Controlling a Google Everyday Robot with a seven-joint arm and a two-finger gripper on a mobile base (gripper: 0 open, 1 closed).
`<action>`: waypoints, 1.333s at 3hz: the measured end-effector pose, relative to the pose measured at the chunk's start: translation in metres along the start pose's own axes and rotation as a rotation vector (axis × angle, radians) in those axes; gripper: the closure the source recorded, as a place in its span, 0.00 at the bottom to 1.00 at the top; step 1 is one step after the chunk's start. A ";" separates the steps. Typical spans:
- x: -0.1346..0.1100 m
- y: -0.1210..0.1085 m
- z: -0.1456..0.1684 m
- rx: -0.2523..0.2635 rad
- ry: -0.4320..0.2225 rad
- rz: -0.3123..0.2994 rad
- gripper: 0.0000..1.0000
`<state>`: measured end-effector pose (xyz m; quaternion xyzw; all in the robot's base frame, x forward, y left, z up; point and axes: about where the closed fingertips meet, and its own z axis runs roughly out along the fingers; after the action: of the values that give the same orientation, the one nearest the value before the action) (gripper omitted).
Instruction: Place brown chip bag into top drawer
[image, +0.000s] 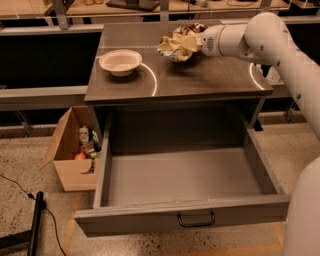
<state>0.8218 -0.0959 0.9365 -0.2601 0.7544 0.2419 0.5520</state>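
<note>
The brown chip bag (178, 43) is at the back of the grey cabinet's top (200, 80), crumpled, with cream and dark brown sides showing. My gripper (194, 43) reaches in from the right at the end of the white arm and is shut on the bag's right side; its fingers are buried in the foil. The bag is at countertop level or just above it, with a shadow beneath. The top drawer (180, 175) is pulled fully open below the countertop and holds nothing. Its front panel carries a small black handle (195, 220).
A white bowl (120, 61) sits on the countertop's left. A tan cardboard box (67, 160) with items stands on the floor left of the drawer. A black pole and cable (36, 225) lie at bottom left. My white body (306, 215) fills the lower right.
</note>
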 end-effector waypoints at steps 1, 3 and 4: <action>0.003 0.032 -0.039 -0.093 0.051 -0.042 1.00; 0.038 0.091 -0.123 -0.231 0.063 -0.205 1.00; 0.045 0.116 -0.173 -0.279 0.078 -0.265 1.00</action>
<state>0.6116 -0.1277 0.9500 -0.4404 0.6936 0.2591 0.5078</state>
